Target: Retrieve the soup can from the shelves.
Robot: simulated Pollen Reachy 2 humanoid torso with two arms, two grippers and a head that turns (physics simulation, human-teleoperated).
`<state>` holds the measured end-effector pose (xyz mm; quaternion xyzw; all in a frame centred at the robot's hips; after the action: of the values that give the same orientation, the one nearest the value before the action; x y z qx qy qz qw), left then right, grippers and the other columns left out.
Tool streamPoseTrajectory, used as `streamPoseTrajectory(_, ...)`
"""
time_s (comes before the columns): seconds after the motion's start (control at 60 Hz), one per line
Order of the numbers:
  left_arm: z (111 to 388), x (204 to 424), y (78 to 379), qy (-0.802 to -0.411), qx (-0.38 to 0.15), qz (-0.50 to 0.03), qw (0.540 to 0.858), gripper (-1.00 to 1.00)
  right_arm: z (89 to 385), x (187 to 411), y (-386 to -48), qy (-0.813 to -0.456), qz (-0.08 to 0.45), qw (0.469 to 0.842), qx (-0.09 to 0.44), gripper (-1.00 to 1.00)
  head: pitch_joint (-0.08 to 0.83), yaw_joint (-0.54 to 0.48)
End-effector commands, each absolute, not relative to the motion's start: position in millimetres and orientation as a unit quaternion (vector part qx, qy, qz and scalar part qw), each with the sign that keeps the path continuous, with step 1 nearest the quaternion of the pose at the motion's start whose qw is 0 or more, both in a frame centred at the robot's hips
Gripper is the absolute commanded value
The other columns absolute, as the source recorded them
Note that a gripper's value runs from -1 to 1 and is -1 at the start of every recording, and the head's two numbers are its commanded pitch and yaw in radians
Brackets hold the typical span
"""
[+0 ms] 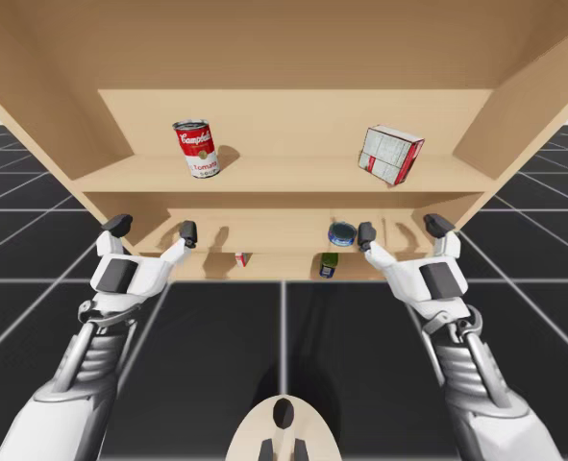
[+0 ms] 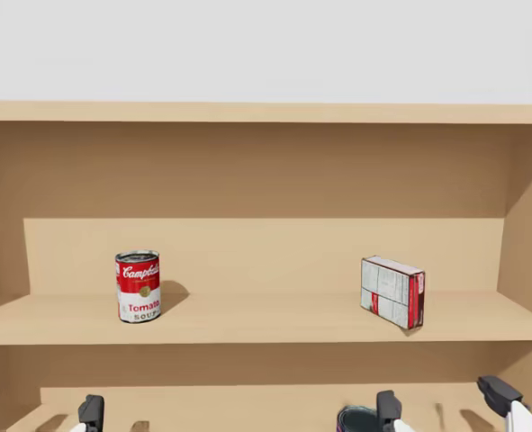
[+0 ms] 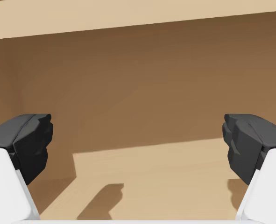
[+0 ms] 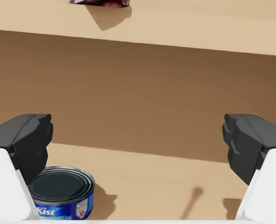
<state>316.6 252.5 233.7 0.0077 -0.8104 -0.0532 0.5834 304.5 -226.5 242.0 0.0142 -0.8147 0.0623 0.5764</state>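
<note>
2 pincers spread wide: left gripper (image 1: 153, 228) hovers below the red-and-white soup can (image 1: 197, 148) (upright on the upper shelf (image 1: 293, 174)), right gripper below the white-and-red box.

**Materials and surface finishes at the shelf unit**

You face pale tan wooden shelves (image 1: 293, 173), matt, smooth and evenly coloured. The red-and-white cylindrical soup can (image 1: 197, 148) has a lightly glossy, paper-like label and a dull grey metal lid. The white-and-red rectangular box (image 1: 391, 154) looks like matt card. The short blue round tin (image 4: 63, 193) has a shiny printed wall and a dark, smooth metal top. On your left gripper (image 1: 152, 228) and right gripper (image 1: 401, 230), note the smooth white plastic shells and the dark grey matt fingertips (image 3: 32, 140). The ribbed forearms (image 1: 91, 360) look like satin grey metal. The black gridded floor (image 1: 226, 346) looks smooth.
</note>
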Motion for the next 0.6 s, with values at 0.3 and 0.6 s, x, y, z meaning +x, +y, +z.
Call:
streamPoseTrajectory(0.3,234.0,316.7,252.9,-0.81,0.01,-0.051,0.584,-1.0,244.5,303.9,-225.7,-0.812,0.037,0.582,0.011,-1.0,0.07,0.03)
streamPoseTrajectory(0.6,233.3,317.3,252.4,-0.807,0.008,-0.054,0.589,-1.0,244.1,304.1,-225.9,-0.813,0.04,0.581,0.004,-1.0,0.109,0.22)
